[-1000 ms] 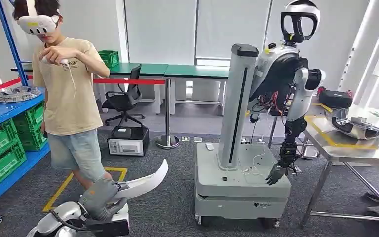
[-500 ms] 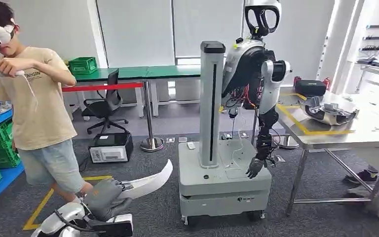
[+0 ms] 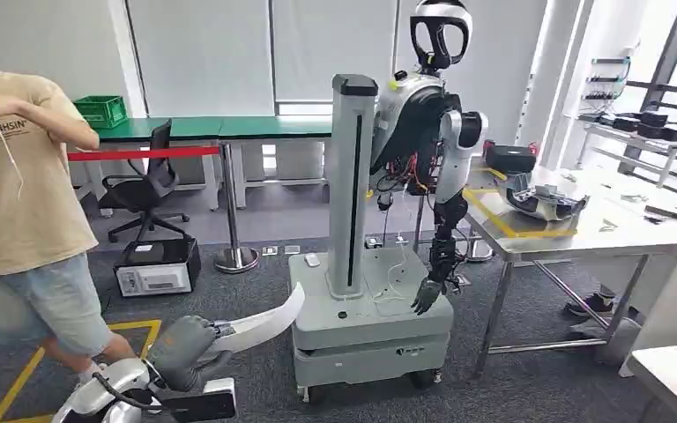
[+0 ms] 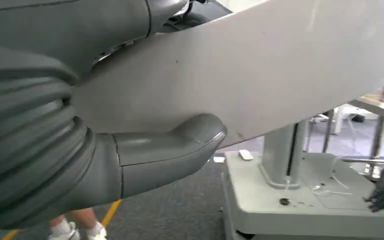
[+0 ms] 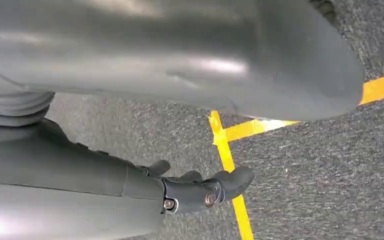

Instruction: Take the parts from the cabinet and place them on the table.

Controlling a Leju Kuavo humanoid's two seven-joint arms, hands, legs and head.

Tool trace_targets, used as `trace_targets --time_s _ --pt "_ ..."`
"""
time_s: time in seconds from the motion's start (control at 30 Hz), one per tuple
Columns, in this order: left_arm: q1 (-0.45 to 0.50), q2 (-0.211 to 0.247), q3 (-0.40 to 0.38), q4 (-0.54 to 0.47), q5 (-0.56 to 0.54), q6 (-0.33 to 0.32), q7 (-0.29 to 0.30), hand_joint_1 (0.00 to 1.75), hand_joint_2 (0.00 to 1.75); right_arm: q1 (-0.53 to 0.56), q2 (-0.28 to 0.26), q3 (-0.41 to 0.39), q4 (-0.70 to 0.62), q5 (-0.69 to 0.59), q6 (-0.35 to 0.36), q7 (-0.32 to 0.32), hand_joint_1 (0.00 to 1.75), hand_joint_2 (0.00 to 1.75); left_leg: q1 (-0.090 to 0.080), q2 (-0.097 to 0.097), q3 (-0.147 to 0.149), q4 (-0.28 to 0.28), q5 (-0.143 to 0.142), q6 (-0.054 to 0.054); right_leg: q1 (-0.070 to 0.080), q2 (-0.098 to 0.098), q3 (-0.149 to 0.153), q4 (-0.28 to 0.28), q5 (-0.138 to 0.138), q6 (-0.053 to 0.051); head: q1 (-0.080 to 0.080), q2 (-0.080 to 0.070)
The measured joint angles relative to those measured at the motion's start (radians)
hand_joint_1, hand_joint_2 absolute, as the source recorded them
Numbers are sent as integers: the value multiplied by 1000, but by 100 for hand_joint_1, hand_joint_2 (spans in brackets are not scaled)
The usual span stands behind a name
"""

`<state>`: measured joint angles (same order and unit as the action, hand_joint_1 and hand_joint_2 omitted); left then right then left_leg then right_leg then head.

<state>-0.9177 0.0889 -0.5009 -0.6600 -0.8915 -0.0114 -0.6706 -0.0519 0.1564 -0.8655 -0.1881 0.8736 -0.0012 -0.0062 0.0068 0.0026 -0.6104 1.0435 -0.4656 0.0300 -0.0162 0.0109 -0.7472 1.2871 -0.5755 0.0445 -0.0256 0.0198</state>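
Note:
My left hand grips a long, curved white part low at the left of the head view. The part's free end points toward the wheeled base. In the left wrist view the white part crosses the frame, and the thumb presses under it. My right hand hangs over grey carpet with its thumb and dark fingers apart, holding nothing. A steel table stands at the right with a yellow-taped square and a silver-and-dark part on it.
Another humanoid robot on a grey wheeled base stands straight ahead, between me and the steel table. A person in a beige shirt stands at the left. A second table corner shows at the lower right. Yellow tape marks the carpet.
The whole view has swung to the right: the person and shelves slid off left and the steel table came further into view. My left hand still holds the white part.

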Motion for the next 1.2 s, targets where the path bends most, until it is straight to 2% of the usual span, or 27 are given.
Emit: trace_targets --time_s 0.03,0.07,0.1,0.17,0.2,0.33,0.37,0.4,0.43,0.5,0.53,0.57,0.6,0.67,0.7,0.73,0.83,0.87,0.9,0.93,1.0,1.03,1.07,1.1,1.13,1.17,1.2 --pt "2 0 0 2 0 0 0 175 175 0 0 -1 0 0 2 0 0 0 -1 10 0 1 -1 1 0 -1 -28 46 -7 -1 0 0" --pt "4 0 0 2 0 0 0 175 175 1 0 -2 0 0 5 4 0 0 -2 18 1 2 -3 3 0 -2 -29 40 10 -2 0 0" --pt "5 -1 0 2 0 1 -2 175 175 3 0 -2 0 0 8 4 0 0 -3 27 2 3 -4 2 1 -4 -6 -14 47 -6 0 0" --pt "4 -2 0 0 1 3 -3 175 175 2 0 -5 0 1 11 5 0 0 -4 42 7 4 -8 -1 5 -26 89 -196 131 -17 0 0" --pt "4 -2 0 -2 1 5 -3 175 175 0 -1 -6 0 3 12 6 0 0 -6 49 10 4 -11 -5 13 -58 115 -257 125 -27 0 0" --pt "4 -2 0 -10 2 8 -3 175 175 1 0 -9 0 6 14 13 0 0 -9 71 17 -6 -11 -28 20 -29 119 -262 134 -40 0 0" --pt "5 -1 0 -15 1 8 -3 175 175 2 0 -10 0 6 15 15 0 0 -11 69 11 -2 -18 -36 8 -23 127 -274 143 -48 0 0" --pt "4 5 0 -16 2 9 -3 175 175 3 0 -10 0 7 16 16 0 0 -7 38 6 19 -36 -40 7 -18 131 -278 144 -52 -2 0" --pt "3 6 0 -16 2 10 -3 175 175 3 -1 -10 0 8 17 16 0 0 -6 17 -18 77 -70 -42 6 -12 131 -278 145 -56 -2 0" --pt "13 11 0 -15 2 11 -3 175 175 1 0 -11 0 9 17 16 0 0 -3 2 -92 232 -137 -48 6 3 131 -278 144 -58 -2 0" --pt "19 13 0 -15 2 11 -3 175 175 1 0 -11 0 10 17 16 0 0 -2 2 -117 282 -148 -51 6 12 130 -277 144 -58 -2 0" --pt "24 14 0 -15 2 11 -3 175 175 1 0 -11 0 11 17 17 0 0 0 1 -121 289 -138 -53 5 22 131 -276 144 -58 -2 0" --pt "25 15 0 -15 2 11 -2 175 175 2 0 -11 0 13 18 18 0 0 3 1 -105 251 -106 -54 4 31 130 -274 144 -58 -2 0" --pt "24 17 0 -16 2 11 -2 175 175 2 0 -11 0 14 18 18 0 0 10 -13 -23 83 -17 -57 0 49 130 -265 140 -50 -2 0" --pt "23 18 0 -16 2 11 -2 175 175 2 0 -11 0 15 19 19 0 0 17 -50 5 19 -12 -59 -2 56 127 -259 137 -43 -2 0" --pt "23 18 0 -16 2 12 -2 175 175 -1 0 -11 0 16 19 19 0 0 12 -59 20 7 -21 -54 4 65 117 -249 134 -35 -2 0" --pt "23 16 0 -18 1 14 -2 175 175 4 0 -12 0 17 19 20 0 0 4 -38 12 14 -18 -32 -5 87 111 -260 147 -14 -1 0" --pt "20 15 0 -18 1 14 -3 175 175 5 -1 -12 0 16 19 21 0 0 10 -29 15 5 -11 -22 -5 90 109 -259 146 -9 -1 0" --pt "18 14 0 -18 1 14 -2 175 175 7 0 -12 0 16 19 20 0 0 11 -19 19 1 -9 -15 -1 48 101 -241 135 -7 0 0" --pt "15 13 0 -19 2 16 -3 175 175 6 0 -12 0 16 19 20 0 0 10 -14 18 1 -9 -8 1 16 79 -195 107 -5 0 0" --pt "13 13 0 -18 1 17 -3 175 175 0 0 -12 0 16 19 20 0 0 6 3 17 2 -10 -4 0 0 2 -38 38 -1 0 0" --pt "14 13 0 -17 1 17 -3 175 175 0 0 -12 0 16 19 20 0 0 5 14 17 2 -11 -2 1 -2 -32 28 18 -1 1 0" --pt "14 11 0 -16 1 17 -3 175 175 1 0 -12 0 16 19 21 0 0 4 23 17 2 -12 -2 1 -2 -43 47 23 -2 0 0" --pt "14 8 0 -16 1 17 -3 175 175 2 0 -12 0 16 19 20 0 0 3 32 17 2 -12 -2 1 -2 -28 17 47 -4 0 0" --pt "13 8 0 -17 1 17 -3 175 175 2 0 -13 0 16 19 20 0 0 2 40 19 2 -13 -3 2 -6 7 -51 82 -7 0 0" --pt "12 6 0 -18 1 17 -3 175 175 1 0 -13 0 16 19 20 0 0 2 48 21 2 -14 -5 4 -18 60 -148 123 -12 0 0" --pt "11 6 0 -18 1 17 -3 175 175 1 0 -13 0 16 19 20 0 0 1 55 23 2 -16 -9 9 -53 112 -238 147 -20 0 0"
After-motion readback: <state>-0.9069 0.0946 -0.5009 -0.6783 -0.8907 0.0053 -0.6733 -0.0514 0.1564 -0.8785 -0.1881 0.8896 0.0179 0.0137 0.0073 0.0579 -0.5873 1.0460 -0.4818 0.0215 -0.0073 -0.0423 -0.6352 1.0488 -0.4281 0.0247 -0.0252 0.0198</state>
